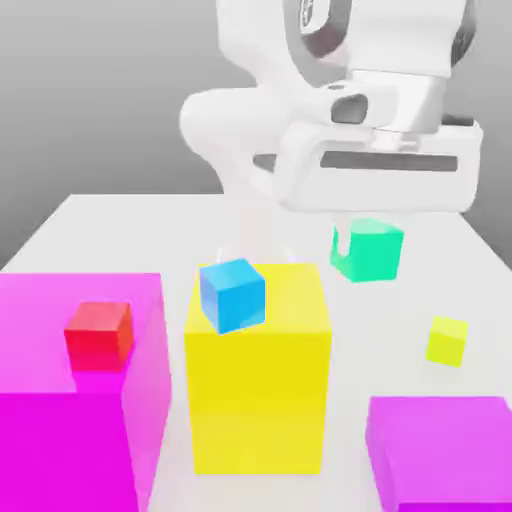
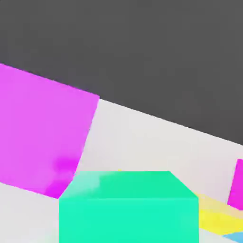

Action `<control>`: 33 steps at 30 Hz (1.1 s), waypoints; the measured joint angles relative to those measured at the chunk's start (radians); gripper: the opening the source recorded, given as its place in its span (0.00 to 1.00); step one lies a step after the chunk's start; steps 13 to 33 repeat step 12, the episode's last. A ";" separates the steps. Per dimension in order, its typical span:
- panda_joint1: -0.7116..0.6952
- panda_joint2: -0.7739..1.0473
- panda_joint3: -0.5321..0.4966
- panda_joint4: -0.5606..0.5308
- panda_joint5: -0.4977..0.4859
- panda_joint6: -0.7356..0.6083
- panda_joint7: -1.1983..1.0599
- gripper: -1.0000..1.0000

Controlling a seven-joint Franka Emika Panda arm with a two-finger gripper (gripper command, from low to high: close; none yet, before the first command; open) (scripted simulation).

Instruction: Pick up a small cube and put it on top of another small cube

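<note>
The gripper (image 1: 368, 222) hangs above the white table (image 1: 90, 225) with its jaws closed tight on the teal cube (image 1: 368, 250). The cube is up in the air, off the table, just under the white hand. In the hand view the teal cube (image 2: 128, 206) sits very close to the camera.

Below and toward the exterior view's left stands a big yellow block (image 1: 258, 370). A small blue cube (image 1: 232, 294) sits tilted on its top — near the front left corner. Further left is a big pink block (image 1: 70, 400) with a small red cube (image 1: 99, 335) resting on it. Another pink block (image 1: 440, 450) lies low at the exterior view's right. A small yellow-green cube (image 1: 447, 341) sits alone on the table, below the teal cube and a little to the right, well apart from the big blocks.
</note>
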 joint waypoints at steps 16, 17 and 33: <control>-0.103 0.013 -0.118 -0.075 0.066 0.005 0.012 1.00; -0.103 0.013 -0.118 -0.075 0.066 0.005 0.012 1.00; -0.103 0.013 -0.118 -0.075 0.066 0.005 0.012 1.00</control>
